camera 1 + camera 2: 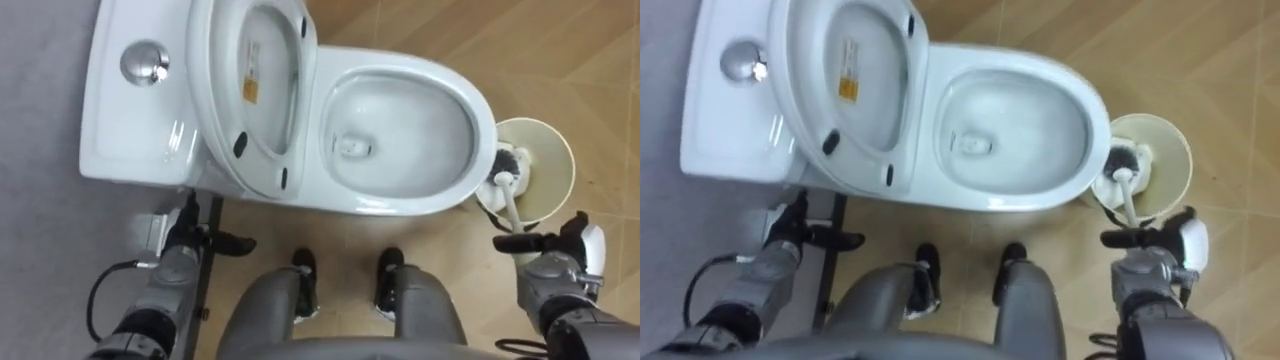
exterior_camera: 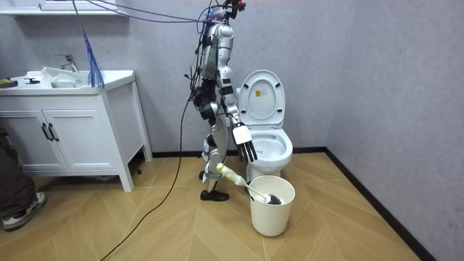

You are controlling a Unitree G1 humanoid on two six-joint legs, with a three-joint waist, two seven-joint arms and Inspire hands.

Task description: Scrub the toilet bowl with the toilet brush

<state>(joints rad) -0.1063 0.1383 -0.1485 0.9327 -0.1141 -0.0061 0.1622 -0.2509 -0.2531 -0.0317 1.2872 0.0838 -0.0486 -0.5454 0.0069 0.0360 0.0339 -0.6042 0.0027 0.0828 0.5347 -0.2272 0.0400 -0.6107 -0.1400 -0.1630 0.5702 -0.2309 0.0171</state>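
Note:
The white toilet stands right in front of me, its lid and seat raised against the tank. A cream bucket sits on the floor to the bowl's right. The toilet brush rests head down in it, its white handle leaning out toward me. My right hand hangs beside the handle's upper end, fingers straight and pointing down, holding nothing. In the room view the same hand hangs above the bucket. My left hand hangs open near the tank's front corner.
A round flush button sits on the tank top. A white vanity with a sink stands at the room view's left, and a person's leg and shoe show at its left edge. Grey walls close in behind the toilet.

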